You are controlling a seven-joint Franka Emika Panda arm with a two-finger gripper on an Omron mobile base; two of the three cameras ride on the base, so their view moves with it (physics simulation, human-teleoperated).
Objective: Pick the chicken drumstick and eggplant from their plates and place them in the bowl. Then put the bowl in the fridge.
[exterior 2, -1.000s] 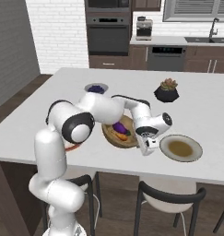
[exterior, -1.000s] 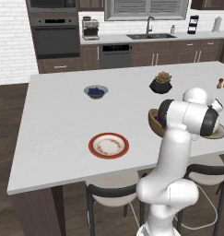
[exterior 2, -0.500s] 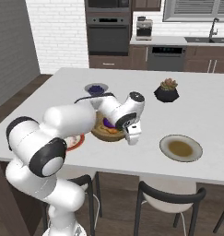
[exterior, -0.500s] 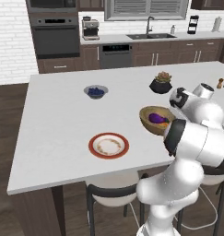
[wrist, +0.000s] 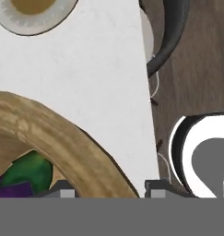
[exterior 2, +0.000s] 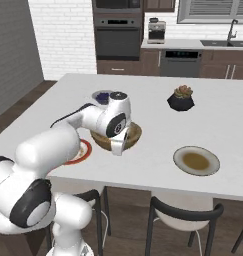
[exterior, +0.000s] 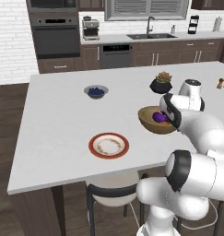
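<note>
Hand view shows the gripper (wrist: 106, 188) astride the wooden bowl's (wrist: 62, 143) rim, its tips partly closed on that rim — a grip, it seems. The eggplant (exterior: 158, 117) lies inside, just past the tips. Whether the drumstick is in I cannot tell, though both plates (exterior: 109, 145) look bare. Fridge step remains. White island (exterior: 62, 124), dark-cabinet kitchen beyond.

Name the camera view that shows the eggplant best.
The left base view: the eggplant lies in the wooden bowl, purple and partly hidden by the arm. The hand view catches just its green cap and a purple sliver behind the rim. In the right base view the arm covers the bowl's inside.
</note>
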